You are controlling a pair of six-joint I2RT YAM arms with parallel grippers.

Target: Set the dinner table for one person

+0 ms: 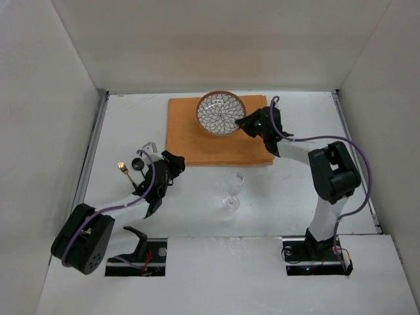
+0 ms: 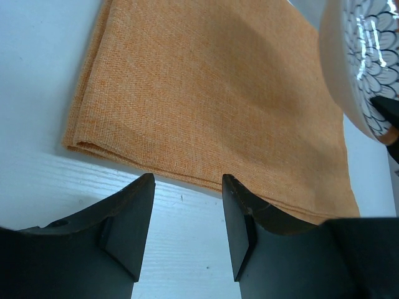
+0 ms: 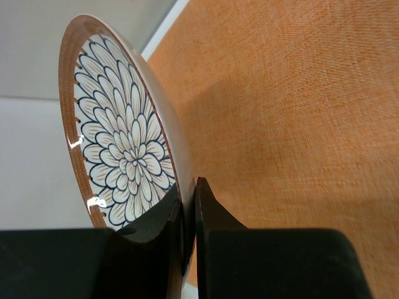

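Observation:
A white plate with a blue flower pattern and brown rim (image 1: 221,112) is over the far part of an orange folded cloth mat (image 1: 197,141) on the white dinner table (image 1: 289,190). My right gripper (image 1: 248,123) is shut on the plate's right rim; in the right wrist view the plate's rim is between the fingers (image 3: 187,205). My left gripper (image 1: 176,163) is open and empty, just off the mat's near left corner (image 2: 81,140). The plate's edge (image 2: 355,56) shows in the left wrist view. A clear wine glass (image 1: 232,190) stands near the middle. A gold fork (image 1: 126,172) lies at the left.
Metal rails (image 1: 92,157) run along the table's side edges, with white walls around. A spoon lies near the fork. The arm bases (image 1: 308,252) are at the near edge.

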